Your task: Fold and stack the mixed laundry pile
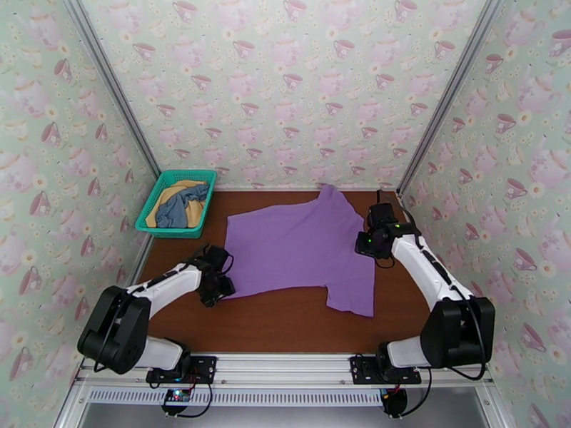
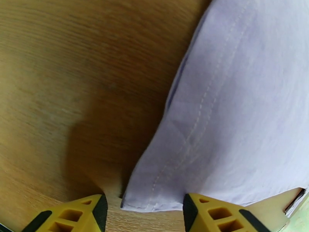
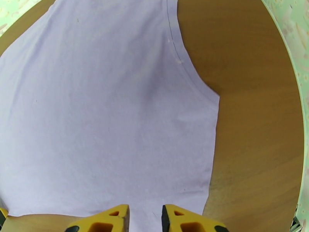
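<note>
The lilac-purple shirt [image 1: 300, 251] lies spread flat in the middle of the brown table. My left gripper [image 1: 218, 279] sits low at its near-left corner. In the left wrist view that gripper [image 2: 143, 215] is open, its yellow fingertips [image 2: 90, 213] on either side of the hemmed shirt corner [image 2: 154, 190]. My right gripper [image 1: 364, 244] hovers at the shirt's right edge. In the right wrist view it [image 3: 145, 219] stands open by a narrow gap over the lilac cloth [image 3: 100, 113]. The grey-blue garment [image 1: 182, 207] and the mustard-yellow garment [image 1: 178, 188] lie crumpled in the basket.
A teal mesh basket [image 1: 150, 201] stands at the table's far left corner, against the patterned wall. Bare wood [image 1: 285, 322] runs between the shirt and the near edge. Aluminium posts and teacup-print walls close in both sides and the back.
</note>
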